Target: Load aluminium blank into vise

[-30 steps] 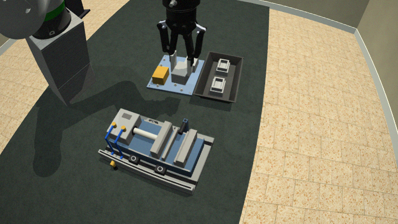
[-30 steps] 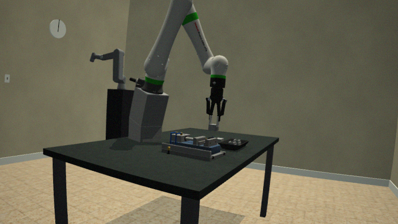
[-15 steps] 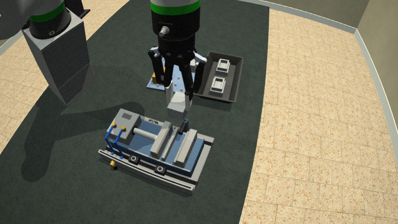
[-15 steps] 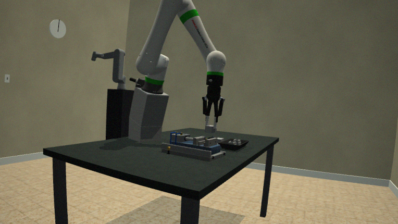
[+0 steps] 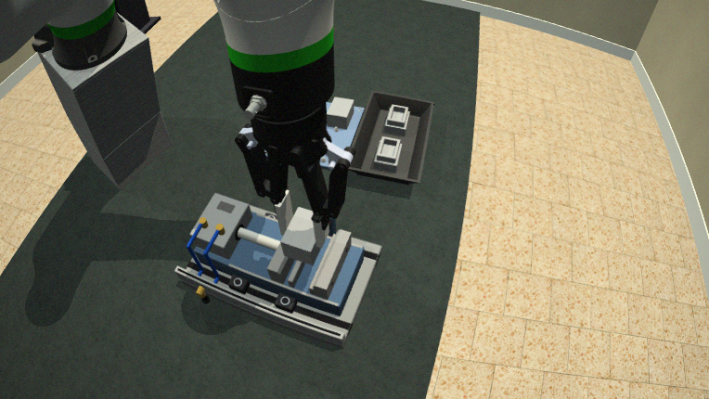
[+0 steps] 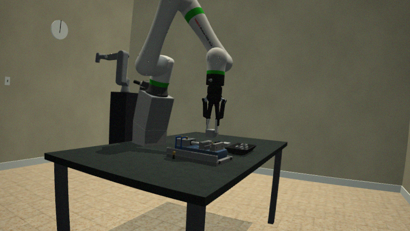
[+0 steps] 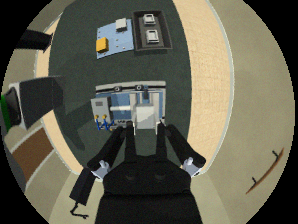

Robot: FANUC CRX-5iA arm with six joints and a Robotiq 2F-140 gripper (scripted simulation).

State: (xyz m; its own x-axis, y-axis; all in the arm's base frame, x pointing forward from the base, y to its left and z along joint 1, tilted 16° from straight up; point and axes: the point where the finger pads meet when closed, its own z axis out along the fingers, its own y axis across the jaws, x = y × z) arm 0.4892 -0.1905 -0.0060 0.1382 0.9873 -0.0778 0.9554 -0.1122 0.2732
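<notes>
My gripper (image 5: 302, 216) is shut on an aluminium blank (image 5: 299, 237) and holds it in the air above the vise (image 5: 277, 270), over the opening beside the fixed jaw (image 5: 329, 263). In the side view the blank (image 6: 211, 132) hangs clear above the vise (image 6: 199, 149). The wrist view shows the blank (image 7: 144, 120) between my fingers, with the vise (image 7: 125, 104) below. The infeed plate (image 7: 115, 36) holds a brass blank (image 7: 103, 44) and a second aluminium blank (image 5: 341, 109). The outfeed tray (image 5: 392, 135) holds two finished parts (image 5: 397, 115) (image 5: 388, 150), lying flat with pockets up.
The vise's hose end block (image 5: 225, 225) with blue hoses stands on the left of the vise. The robot's pedestal (image 5: 104, 113) stands at the back left. My arm hides most of the infeed plate in the overhead view.
</notes>
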